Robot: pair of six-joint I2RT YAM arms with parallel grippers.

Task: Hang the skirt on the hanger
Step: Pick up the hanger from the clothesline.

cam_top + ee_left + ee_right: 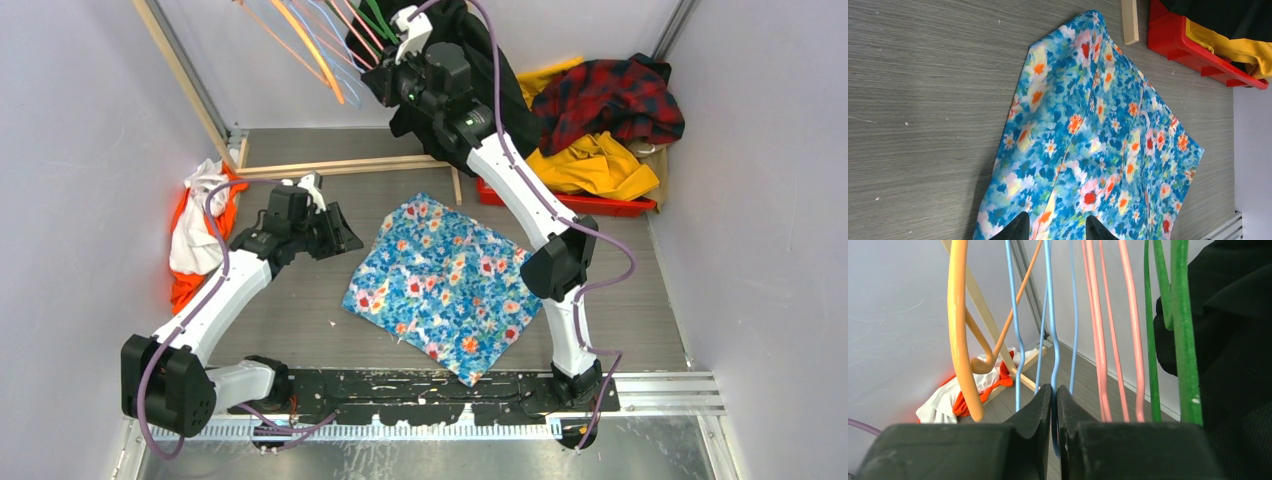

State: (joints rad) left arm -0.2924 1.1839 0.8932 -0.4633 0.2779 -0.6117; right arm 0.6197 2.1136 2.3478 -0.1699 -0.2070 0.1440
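While the skirt [445,288] lies flat on the tabletop [290,310], the top view shows it turned cornerwise. Its near corner laps onto the black base rail [400,385], and its far corner stops just short of a wooden bar [340,166]. Bare tabletop lies open left of the skirt and behind its far-left edge. A red tray [570,203] heaped with clothes sits beyond its far-right edge, and the right arm's elbow hangs over its right corner. The left pincer [342,236] sits just beside the skirt's left edge, pointing at it. The right pincer [383,78] is raised well behind the skirt, among the hangers [320,50]. A white and orange bundle [195,240] lies far left of the skirt, against the wall.

From the left wrist, the skirt [1093,135] fills the middle, smooth apart from a few long soft creases. Its left edge runs clean against bare tabletop. The left pincer [1055,231] is spread, both fingertips [1015,229] over the skirt's nearest edge; I cannot tell whether they touch it. The wooden bar's end [1129,20] and the tray [1188,47] lie just past the skirt's far corner.

From the right wrist, the skirt is out of view. The right pincer [1054,407] is pressed together, pinching the wire of a blue hanger [1050,315]. An orange hanger [958,330] hangs left of it, with open air between. Pink hangers [1098,340] and green hangers [1183,330] crowd its right, with a black coat [1238,315] beyond.
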